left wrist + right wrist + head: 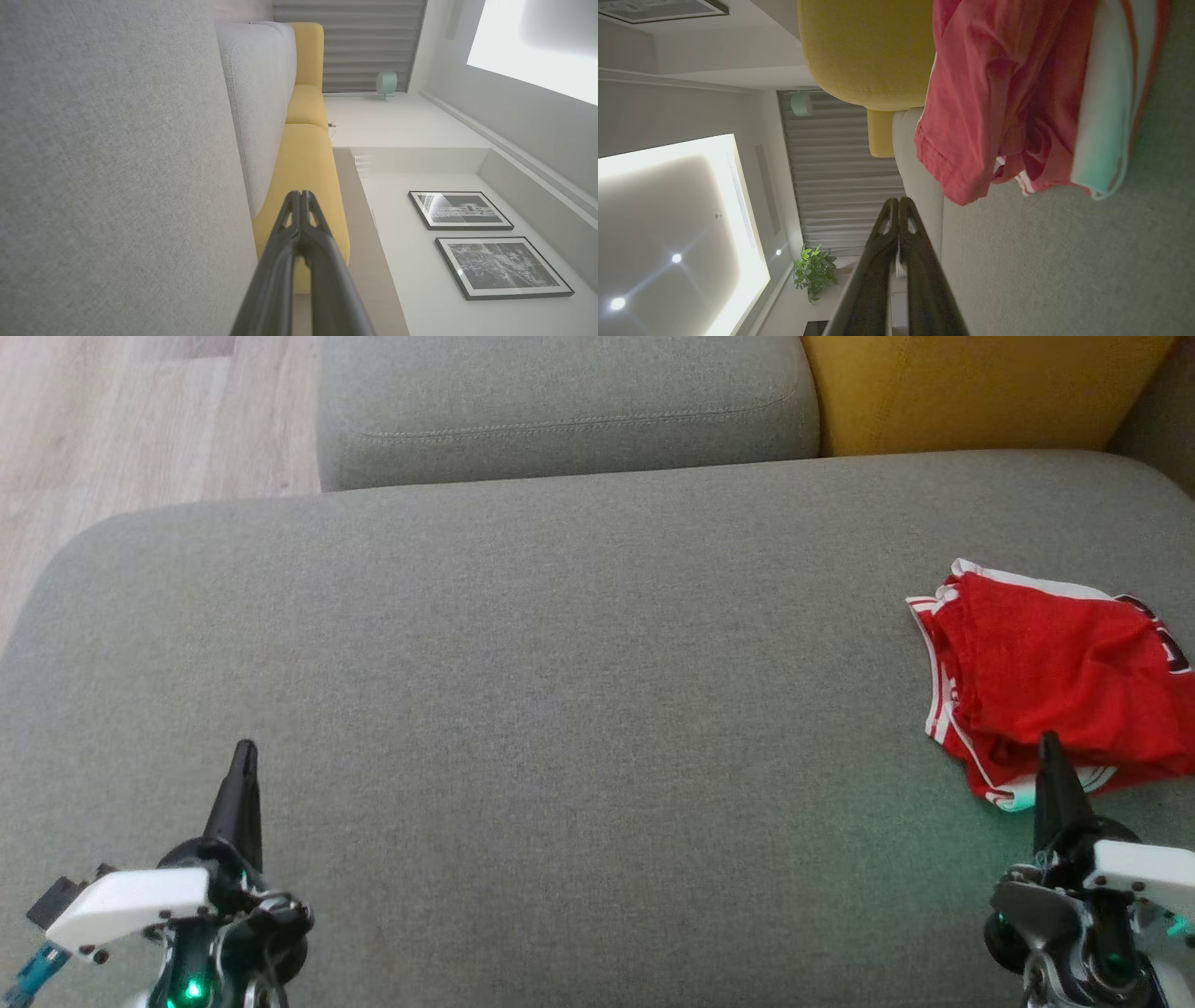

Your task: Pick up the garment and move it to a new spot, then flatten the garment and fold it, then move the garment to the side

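Reaching for the garment [1046, 681] with its fingers pressed together, as they are, the right gripper [1049, 742] would only shove the cloth along the grey cushion [560, 663], and a shallow pinch might lift one layer alone. The left gripper [246, 749], likewise closed and empty, sits well apart at the near left. The garment lies at the cushion's far right, just beyond the right gripper: thin red cloth, white-striped trim, loosely rumpled.

Red shorts [1055, 681] with white striped trim; grey flecked sofa seat [560, 663]; mustard-yellow cushion [971, 387]; pale wood-grain floor [140, 420]; left claw [245, 749] and right claw [1047, 741] black, white-cased.
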`<state>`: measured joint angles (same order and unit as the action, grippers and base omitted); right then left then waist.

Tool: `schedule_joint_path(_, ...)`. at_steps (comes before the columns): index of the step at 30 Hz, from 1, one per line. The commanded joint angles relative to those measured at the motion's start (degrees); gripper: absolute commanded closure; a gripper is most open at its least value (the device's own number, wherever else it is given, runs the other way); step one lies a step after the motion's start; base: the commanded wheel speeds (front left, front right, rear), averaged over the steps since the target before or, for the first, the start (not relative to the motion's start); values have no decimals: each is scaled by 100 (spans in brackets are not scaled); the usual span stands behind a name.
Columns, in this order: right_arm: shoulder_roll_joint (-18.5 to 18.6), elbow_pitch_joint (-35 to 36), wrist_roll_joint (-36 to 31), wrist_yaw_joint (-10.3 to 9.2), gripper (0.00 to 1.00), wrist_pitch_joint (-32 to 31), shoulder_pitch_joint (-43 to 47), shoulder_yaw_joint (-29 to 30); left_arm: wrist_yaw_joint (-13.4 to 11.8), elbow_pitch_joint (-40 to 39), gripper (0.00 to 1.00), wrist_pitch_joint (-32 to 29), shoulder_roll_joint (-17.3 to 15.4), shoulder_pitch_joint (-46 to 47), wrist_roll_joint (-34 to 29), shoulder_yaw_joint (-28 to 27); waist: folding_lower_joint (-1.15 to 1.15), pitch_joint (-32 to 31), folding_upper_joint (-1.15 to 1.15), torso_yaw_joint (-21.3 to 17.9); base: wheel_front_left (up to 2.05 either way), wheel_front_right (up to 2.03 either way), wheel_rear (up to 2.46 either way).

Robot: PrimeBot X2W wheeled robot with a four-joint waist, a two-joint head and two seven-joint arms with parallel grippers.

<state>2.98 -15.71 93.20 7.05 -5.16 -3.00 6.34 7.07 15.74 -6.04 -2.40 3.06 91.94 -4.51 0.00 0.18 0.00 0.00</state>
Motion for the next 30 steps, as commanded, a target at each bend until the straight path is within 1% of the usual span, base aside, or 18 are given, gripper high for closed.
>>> schedule_joint_path(1, 70, 174, -13, 44, 100, -45, -309, -92, 42, -168, 100, -46, -48, 314, 22, -202, 0, 0, 0, 0, 0, 0, 0)
schedule_joint_path(30, 44, 172, -44, 44, 100, -75, -312, -54, 42, -169, 100, -45, -48, 314, 22, -201, 0, 0, 0, 0, 0, 0, 0)
